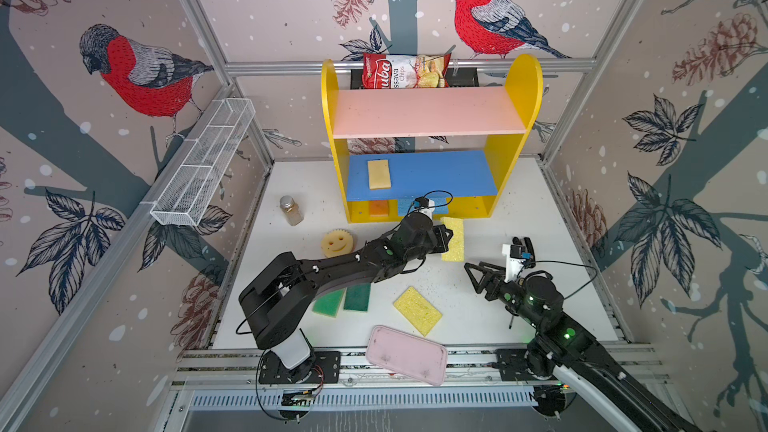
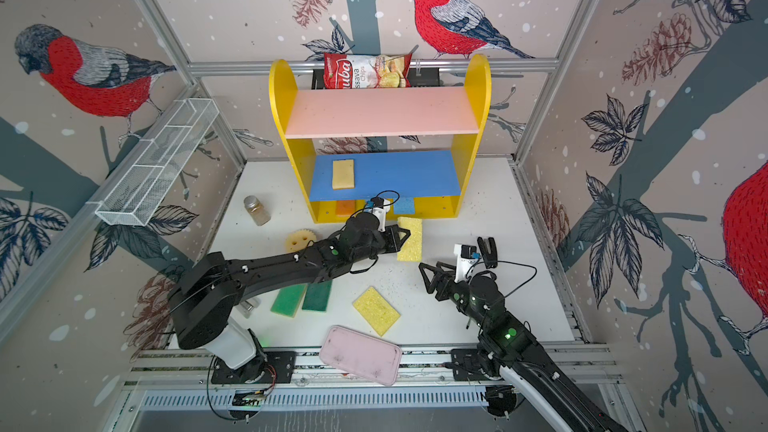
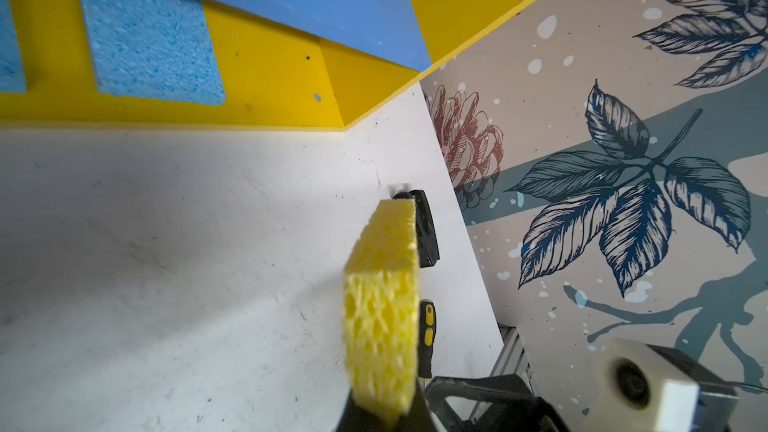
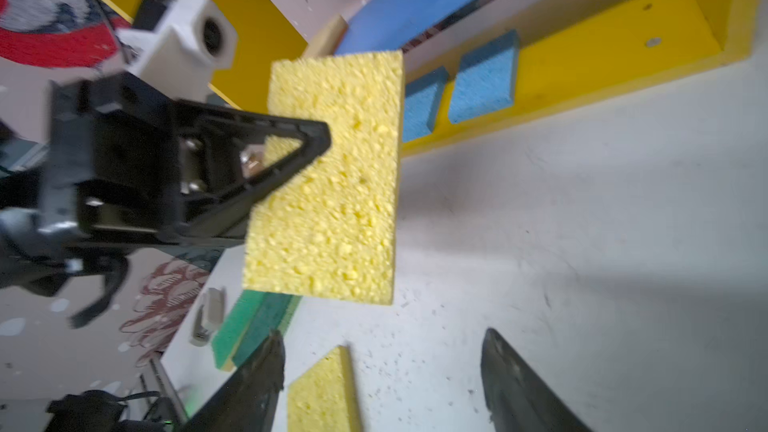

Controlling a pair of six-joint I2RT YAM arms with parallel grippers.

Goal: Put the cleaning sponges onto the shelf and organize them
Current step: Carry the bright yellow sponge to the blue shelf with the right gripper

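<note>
My left gripper is shut on one long edge of a yellow sponge, held just in front of the shelf. My right gripper stands open and empty to its right, above the table. A tan sponge lies on the blue board. An orange sponge and two blue sponges sit on the yellow base. On the table lie a smiley sponge, two green sponges and another yellow sponge.
A pink tray overhangs the table's front edge. A spice jar stands left of the shelf. A white wire rack hangs on the left wall, and a chips bag sits behind the shelf top.
</note>
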